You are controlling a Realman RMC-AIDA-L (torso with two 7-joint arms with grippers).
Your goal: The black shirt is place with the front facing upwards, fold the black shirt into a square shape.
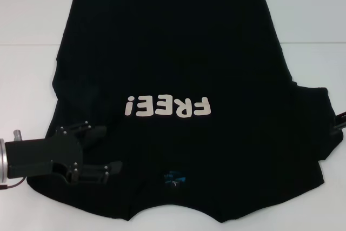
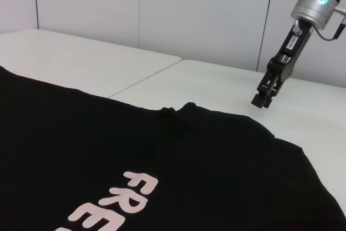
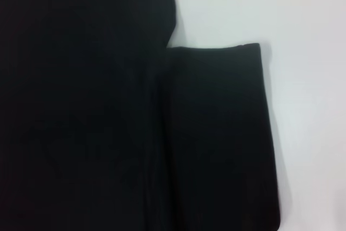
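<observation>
The black shirt [image 1: 178,52] lies flat and front up on the white table, its cream "FREE!" lettering [image 1: 167,106] in the middle and its small blue neck label [image 1: 174,177] near the front edge. My left gripper [image 1: 105,150] is open, low over the shirt's near-left shoulder area. My right gripper [image 1: 339,121] shows only as a sliver at the right edge, beside the right sleeve. In the left wrist view it [image 2: 263,98] points down at the table just past the shirt [image 2: 162,160]. The right wrist view shows the sleeve [image 3: 216,133] lying flat.
The white table [image 1: 32,52] extends around the shirt, with a seam between two tabletops [image 2: 146,79] running across the back. A white wall [image 2: 189,9] stands behind the table.
</observation>
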